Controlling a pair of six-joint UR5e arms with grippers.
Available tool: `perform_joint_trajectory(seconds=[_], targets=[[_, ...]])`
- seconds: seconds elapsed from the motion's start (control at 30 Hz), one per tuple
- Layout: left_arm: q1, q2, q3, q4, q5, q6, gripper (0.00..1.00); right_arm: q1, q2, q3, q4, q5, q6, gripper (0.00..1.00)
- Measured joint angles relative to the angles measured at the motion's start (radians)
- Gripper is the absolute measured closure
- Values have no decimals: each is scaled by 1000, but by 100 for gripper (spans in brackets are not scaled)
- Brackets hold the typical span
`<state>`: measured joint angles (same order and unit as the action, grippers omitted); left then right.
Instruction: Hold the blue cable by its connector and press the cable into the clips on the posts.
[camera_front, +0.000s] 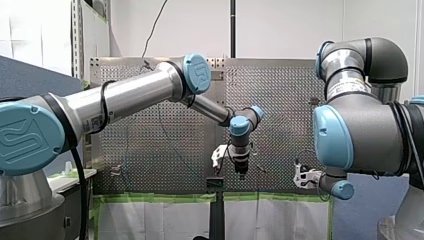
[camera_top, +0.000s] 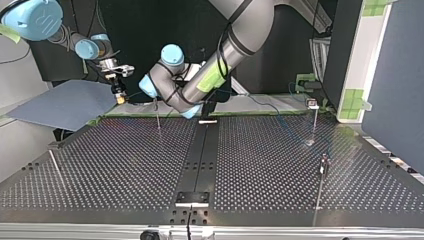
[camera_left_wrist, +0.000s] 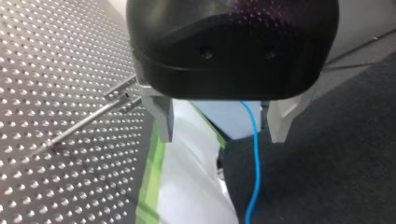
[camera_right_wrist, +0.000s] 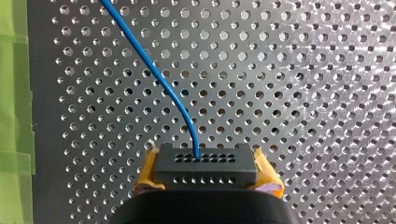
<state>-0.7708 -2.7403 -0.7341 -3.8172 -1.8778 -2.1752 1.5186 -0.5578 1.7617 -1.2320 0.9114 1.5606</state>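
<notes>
Perforated steel table (camera_top: 125, 165) under both arms, and our right gripper (camera_right_wrist: 205, 173) is already on the job. Its yellow pads (camera_right_wrist: 148, 170) are clamped on either side of the black connector (camera_right_wrist: 205, 163). The blue cable (camera_right_wrist: 159, 79) comes straight out of the connector's face and curves away across the holes.

Well apart from the connector, further down the line, our left gripper (camera_left_wrist: 222, 133) hangs with its fingers spread. The cable drops loose through the gap without touching either finger, so nothing is held there.

Thin posts (camera_top: 158, 117) stand on the table away from the connector. Their clips are too small for us to tell whether any cable is seated.

How will it handle? We judge the cable light, thin and floppy, with enough spring to hold that curve. It should bend into a clip easily, but it will sag or slide if pinched bare. The connector is the rigid, blocky part, so that is the place to hold. The open left fingers look suited to guide or press the slack near a post.
</notes>
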Motion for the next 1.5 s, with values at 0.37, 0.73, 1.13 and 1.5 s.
perform_joint_trajectory(seconds=[0.37, 0.73, 1.13, 1.5], targets=[[-2, 0, -5, 90, -5, -79, 0, 1, 0, 0, -1, 0, 1, 98], [13, -1, -52, 102, -19, -36, 0, 3, 0, -1, -1, 0, 1, 98], [30, -15, -59, 111, -28, -9, 0, 7, 0, -1, 0, 0, 1, 98], [29, -110, 13, 117, -18, -8, 0, 10, 0, -3, 3, 0, 1, 98]])
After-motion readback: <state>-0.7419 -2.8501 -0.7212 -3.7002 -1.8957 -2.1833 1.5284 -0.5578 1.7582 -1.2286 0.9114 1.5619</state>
